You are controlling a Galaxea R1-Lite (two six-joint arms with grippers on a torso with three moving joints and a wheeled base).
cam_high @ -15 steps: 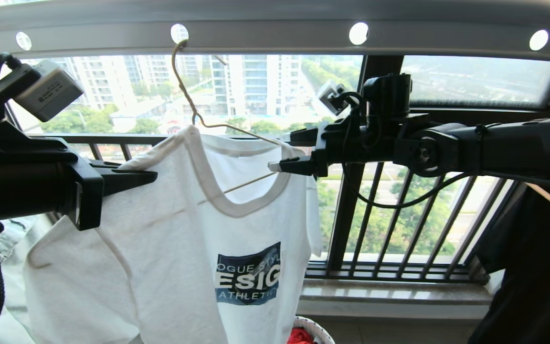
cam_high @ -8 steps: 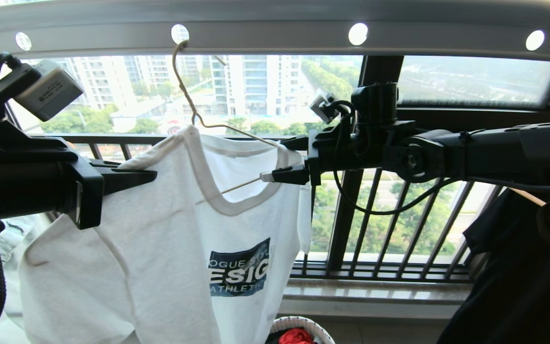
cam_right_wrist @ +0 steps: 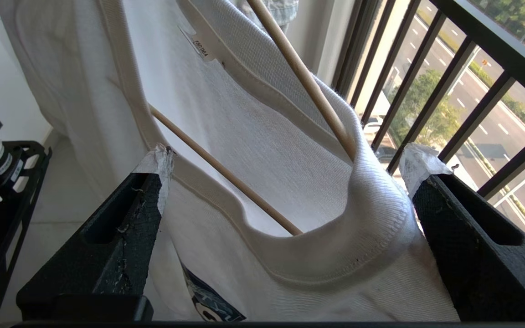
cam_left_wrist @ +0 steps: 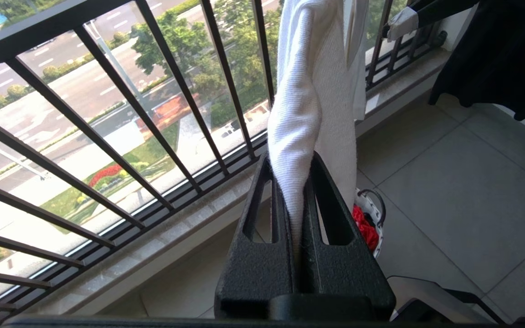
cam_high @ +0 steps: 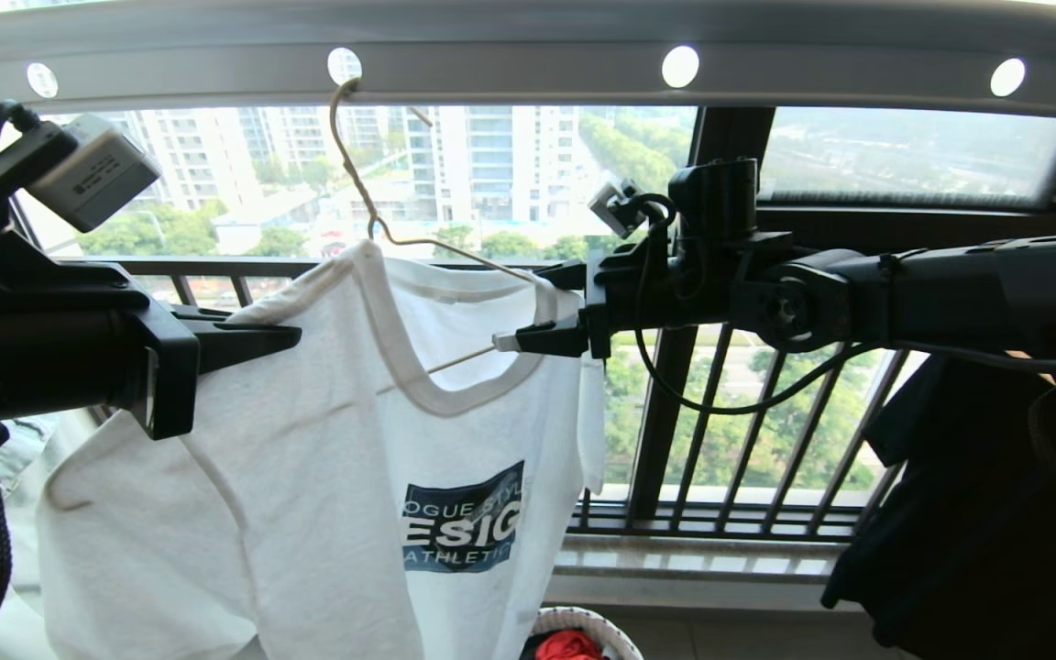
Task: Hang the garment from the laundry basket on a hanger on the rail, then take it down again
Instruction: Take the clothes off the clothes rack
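Note:
The white garment with its navy logo hangs on the thin beige hanger, whose hook sits in a hole of the grey rail. At the shirt's left shoulder my left gripper is shut on a fold of the garment, pinched between the jaws of the left gripper. My right gripper stands open at the right shoulder. In the right wrist view the collar of the garment and the hanger's wire lie between the spread jaws of the right gripper. The laundry basket is on the floor below.
A red cloth lies in the basket. A black shirt hangs at the right, close under my right arm. The black balcony railing and stone sill run behind the garment. Grey floor tiles spread below.
My right gripper has edged left, further over the shirt's right shoulder and collar. The shirt's hem and the black shirt have swayed slightly. The left gripper has not moved.

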